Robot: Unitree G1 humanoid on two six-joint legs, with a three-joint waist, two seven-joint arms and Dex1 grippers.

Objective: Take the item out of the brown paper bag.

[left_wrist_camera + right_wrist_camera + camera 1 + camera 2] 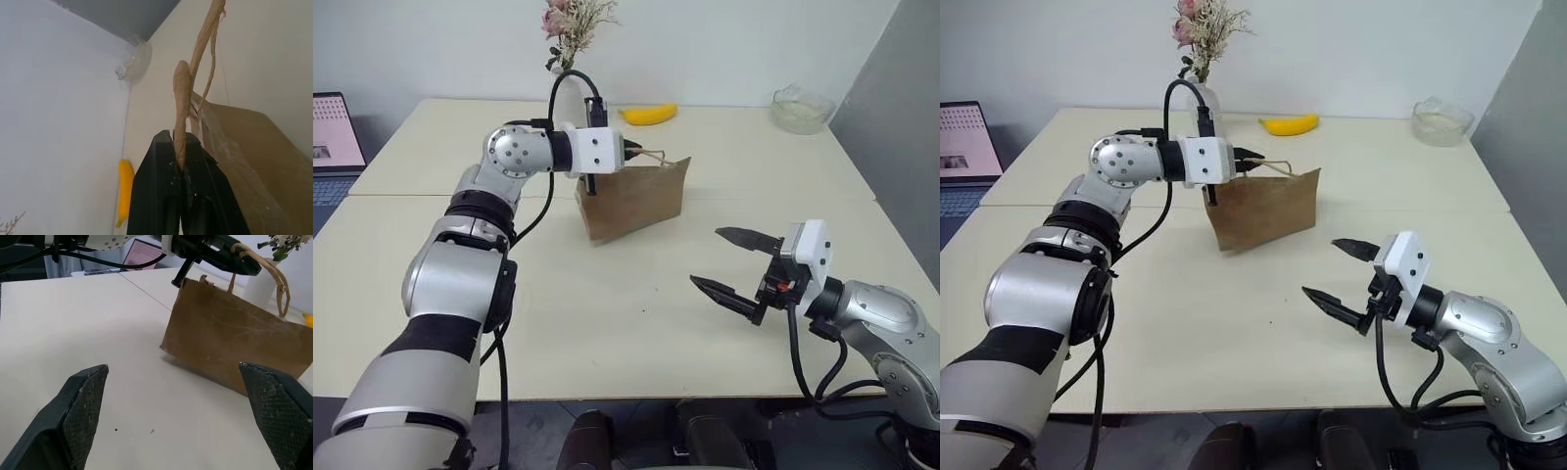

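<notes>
The brown paper bag stands upright in the middle of the cream table, its top open. My left gripper hovers over the bag's left top corner, shut on one tan loop handle; the handle strand runs between its black fingers and up. The same handle arcs off the gripper tip in the right wrist view. My right gripper stands open to the bag's right, nearer the table's front, with nothing between its fingers. The item is hidden; the bag's inside cannot be seen.
A yellow banana lies at the back of the table behind the bag. A white vase of dried flowers stands behind my left arm. A glass bowl sits at the back right. A laptop is at far left.
</notes>
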